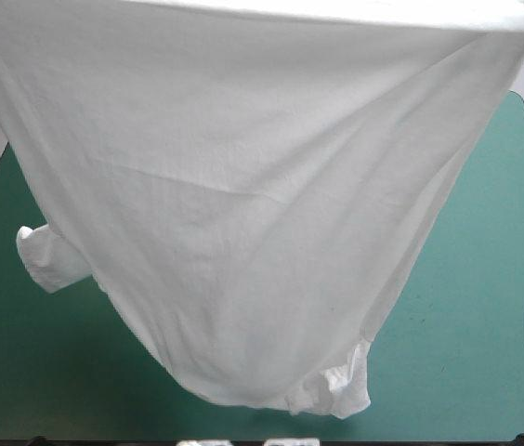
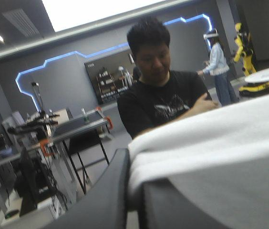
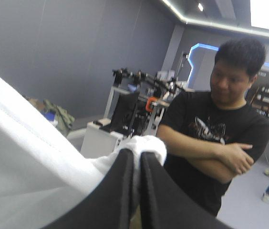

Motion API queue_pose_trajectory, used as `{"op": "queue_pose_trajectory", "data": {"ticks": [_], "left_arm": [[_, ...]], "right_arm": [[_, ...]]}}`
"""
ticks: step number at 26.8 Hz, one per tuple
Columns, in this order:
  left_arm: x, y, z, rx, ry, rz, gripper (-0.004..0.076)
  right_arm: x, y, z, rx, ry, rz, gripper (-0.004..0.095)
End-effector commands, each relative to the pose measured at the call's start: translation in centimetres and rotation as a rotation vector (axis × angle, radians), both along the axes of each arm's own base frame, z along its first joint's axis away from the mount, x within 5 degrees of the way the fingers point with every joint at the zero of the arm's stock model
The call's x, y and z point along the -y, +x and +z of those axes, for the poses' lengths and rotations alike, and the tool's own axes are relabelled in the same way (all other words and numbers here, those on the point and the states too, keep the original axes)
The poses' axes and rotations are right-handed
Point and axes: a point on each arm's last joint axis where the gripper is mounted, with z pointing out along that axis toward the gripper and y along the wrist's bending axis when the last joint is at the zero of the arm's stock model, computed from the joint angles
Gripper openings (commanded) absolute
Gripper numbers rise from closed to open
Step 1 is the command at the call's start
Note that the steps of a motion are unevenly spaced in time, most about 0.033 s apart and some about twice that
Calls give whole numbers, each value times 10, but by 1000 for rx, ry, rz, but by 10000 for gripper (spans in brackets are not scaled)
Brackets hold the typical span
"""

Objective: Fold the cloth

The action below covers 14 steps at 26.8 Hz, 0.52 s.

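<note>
Two tools grip one T-shirt (image 1: pixel 243 214): left tool (image 2: pixel 130 164) and right tool (image 3: pixel 137 155) nearly closed on it. It hangs spread, hiding much of the surface (image 1: pixel 466 307).

Broad black fin-shaped jaws

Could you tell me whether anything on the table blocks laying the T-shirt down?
Nothing visible does. The T-shirt hangs from the left gripper and the right gripper; the table is bare where it shows, but the T-shirt hides its middle.
</note>
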Motion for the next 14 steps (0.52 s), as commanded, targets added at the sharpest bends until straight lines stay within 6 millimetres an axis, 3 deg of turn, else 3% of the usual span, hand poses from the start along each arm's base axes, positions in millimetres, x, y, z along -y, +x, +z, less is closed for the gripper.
{"op": "queue_pose_trajectory", "data": {"ticks": [1,5,10,13,14], "left_arm": [[14,35,-13,-49,-12,3,-9],[29,83,-31,-70,8,60,-9],[50,145,-49,-20,8,138,-9],[61,190,-56,128,1,170,-9],[61,196,-55,175,-29,156,-9]], "right_arm": [[-16,37,-5,-72,-18,-46,-13],[-34,86,-15,-132,-41,-131,-13],[-55,150,-26,-76,-83,-292,-18],[-64,197,-32,34,-57,-335,-17],[-61,203,-30,77,-25,-337,-17]]}}
